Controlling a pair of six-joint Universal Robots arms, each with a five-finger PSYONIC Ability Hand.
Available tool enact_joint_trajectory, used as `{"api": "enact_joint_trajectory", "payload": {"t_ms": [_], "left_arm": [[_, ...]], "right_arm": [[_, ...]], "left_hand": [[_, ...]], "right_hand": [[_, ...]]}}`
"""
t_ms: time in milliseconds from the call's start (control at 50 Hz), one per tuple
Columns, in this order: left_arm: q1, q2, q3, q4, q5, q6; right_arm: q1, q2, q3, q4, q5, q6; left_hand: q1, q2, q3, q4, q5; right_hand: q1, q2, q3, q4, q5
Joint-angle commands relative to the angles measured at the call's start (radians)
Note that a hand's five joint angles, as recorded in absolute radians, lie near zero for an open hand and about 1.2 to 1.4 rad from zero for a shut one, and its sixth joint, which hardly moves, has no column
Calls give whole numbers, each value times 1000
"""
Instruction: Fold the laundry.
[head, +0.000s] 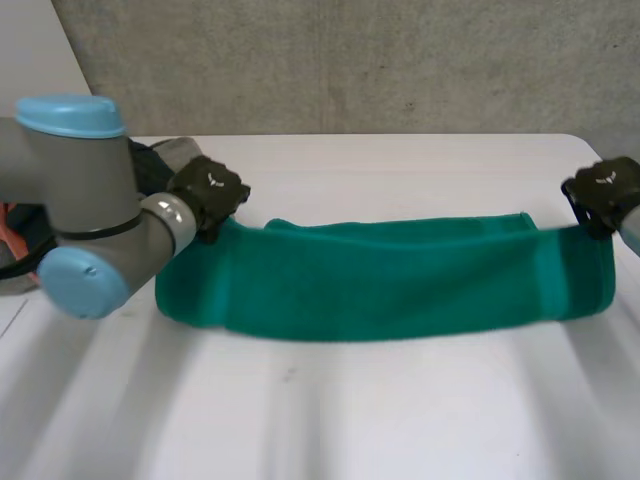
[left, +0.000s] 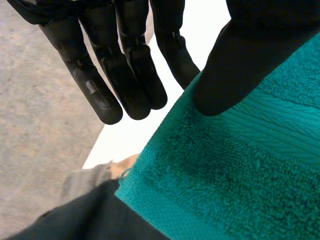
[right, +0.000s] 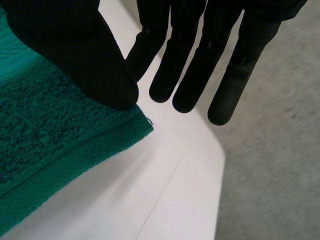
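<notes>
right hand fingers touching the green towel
Touching. The right wrist view shows the thumb and index finger pinching the towel near its corner.

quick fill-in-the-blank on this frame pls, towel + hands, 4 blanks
1. The green towel is held up over a ___ table.
2. The left hand and right hand are at ___ ends of the towel.
3. Both hands' fingers are ___, not curled.
4. The right hand's thumb tip is over a ___ of the towel.
Missing words: white; opposite; straight; corner.
</notes>
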Motion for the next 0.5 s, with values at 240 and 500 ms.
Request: {"api": "enact_joint_trajectory", "payload": {"t_ms": [240, 500], "left_arm": [[-38, -473, 645, -41, -139, 2], [-52, -508, 666, -20, -226, -1]], "right_arm": [[143, 435, -431, -268, 132, 51], [141, 562, -589, -267, 155, 176]], "left_hand": [[235, 200, 204, 197, 228], [-987, -1022, -1018, -1025, -994]], "right_hand": [[254, 223, 218, 203, 205], [-968, -999, -1004, -1019, -1017]]}}
